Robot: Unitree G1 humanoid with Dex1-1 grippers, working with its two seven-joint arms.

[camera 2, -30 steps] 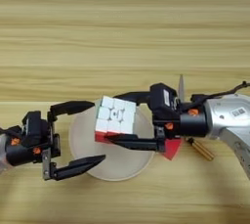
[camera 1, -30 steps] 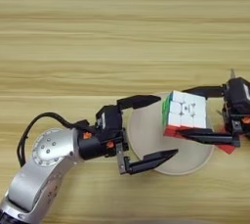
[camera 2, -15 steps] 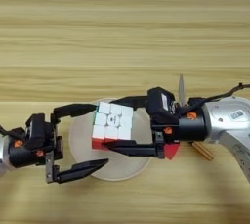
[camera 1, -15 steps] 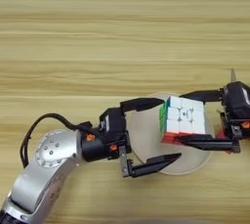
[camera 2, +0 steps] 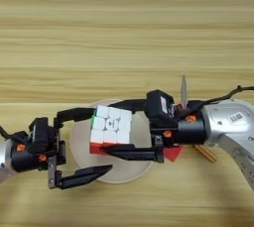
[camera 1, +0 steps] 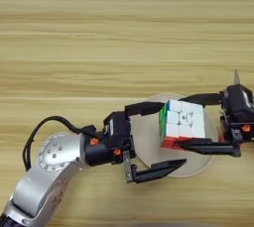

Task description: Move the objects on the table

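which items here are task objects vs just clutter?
Job:
- puzzle cube, between the right gripper fingers, over the plate
- red flat item, mostly hidden behind the right arm
- screwdriver, partly hidden
- left gripper, open beside the cube

Lying about:
- cream plate

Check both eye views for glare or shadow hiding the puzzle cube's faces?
Left eye view: even light, no glare; the puzzle cube reads clearly between the right claw fingers. Right eye view: equally even, soft shadows only under the left claw fingers on the plate.
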